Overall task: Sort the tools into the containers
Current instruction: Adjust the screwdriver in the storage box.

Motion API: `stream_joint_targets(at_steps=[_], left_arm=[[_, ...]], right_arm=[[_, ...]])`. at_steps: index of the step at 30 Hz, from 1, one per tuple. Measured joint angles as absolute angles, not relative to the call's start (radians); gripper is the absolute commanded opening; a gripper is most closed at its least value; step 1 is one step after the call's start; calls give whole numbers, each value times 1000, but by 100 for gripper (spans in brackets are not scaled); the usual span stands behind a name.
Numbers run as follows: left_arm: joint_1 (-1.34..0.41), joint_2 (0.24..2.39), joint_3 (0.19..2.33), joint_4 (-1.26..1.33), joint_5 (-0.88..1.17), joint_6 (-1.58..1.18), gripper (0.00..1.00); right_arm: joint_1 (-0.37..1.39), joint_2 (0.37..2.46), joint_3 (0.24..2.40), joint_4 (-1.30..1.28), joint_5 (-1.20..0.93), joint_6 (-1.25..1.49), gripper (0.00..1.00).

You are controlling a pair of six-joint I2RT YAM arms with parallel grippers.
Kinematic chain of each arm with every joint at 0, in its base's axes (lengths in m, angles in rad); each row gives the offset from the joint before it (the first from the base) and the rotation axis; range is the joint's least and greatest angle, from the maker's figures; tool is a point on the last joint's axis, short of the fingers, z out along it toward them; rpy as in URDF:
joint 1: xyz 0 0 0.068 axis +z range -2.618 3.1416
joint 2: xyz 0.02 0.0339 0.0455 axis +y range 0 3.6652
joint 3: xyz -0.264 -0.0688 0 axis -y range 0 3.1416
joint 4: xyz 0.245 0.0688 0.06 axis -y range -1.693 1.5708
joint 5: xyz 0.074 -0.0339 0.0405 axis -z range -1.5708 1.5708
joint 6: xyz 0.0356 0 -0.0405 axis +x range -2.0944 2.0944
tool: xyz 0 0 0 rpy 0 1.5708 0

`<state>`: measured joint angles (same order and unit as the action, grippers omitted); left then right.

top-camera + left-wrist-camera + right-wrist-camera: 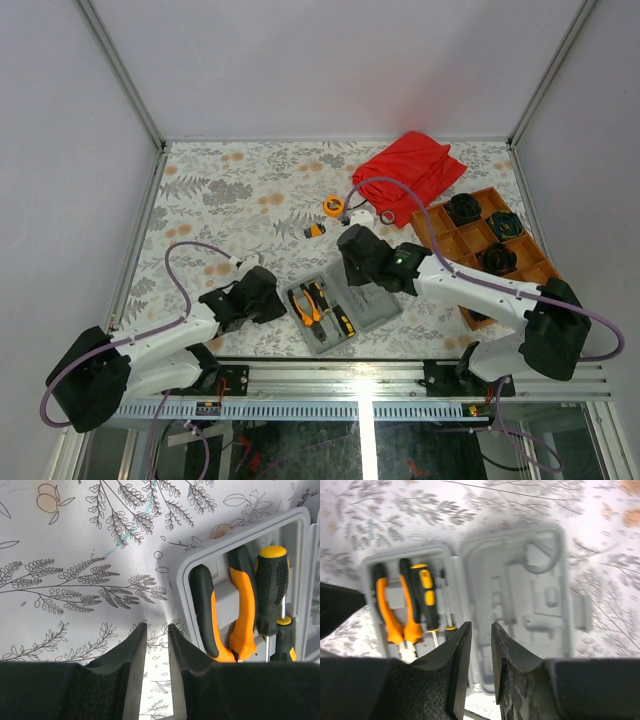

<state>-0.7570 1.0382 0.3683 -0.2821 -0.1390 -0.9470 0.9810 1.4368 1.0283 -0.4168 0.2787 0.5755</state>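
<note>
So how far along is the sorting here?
Done: pliers and screwdrivers lie in the grey case's left half. In hand: nothing; the right tool hovers empty over the case. Remaining: tape measure and a small orange-black piece sit on the table; the case's right half holds nothing.

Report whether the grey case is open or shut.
Open: the grey case has both halves lying flat side by side, with pliers and a screwdriver inside one.

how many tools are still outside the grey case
2. The round orange tape measure lies beyond the grey case; a small orange-black piece sits beside it, nearer the case. The right arm may hide more.
</note>
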Motion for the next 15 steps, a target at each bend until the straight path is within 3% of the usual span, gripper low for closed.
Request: stream_joint_targets(at_steps=[6, 15], left_arm=[[-729, 1080, 372, -238, -110, -924, 24], [-712, 1141, 408, -216, -83, -893, 26]], right_arm=[[943, 1419, 916, -463, 266, 598, 24], [944, 1446, 754, -399, 16, 614, 22]])
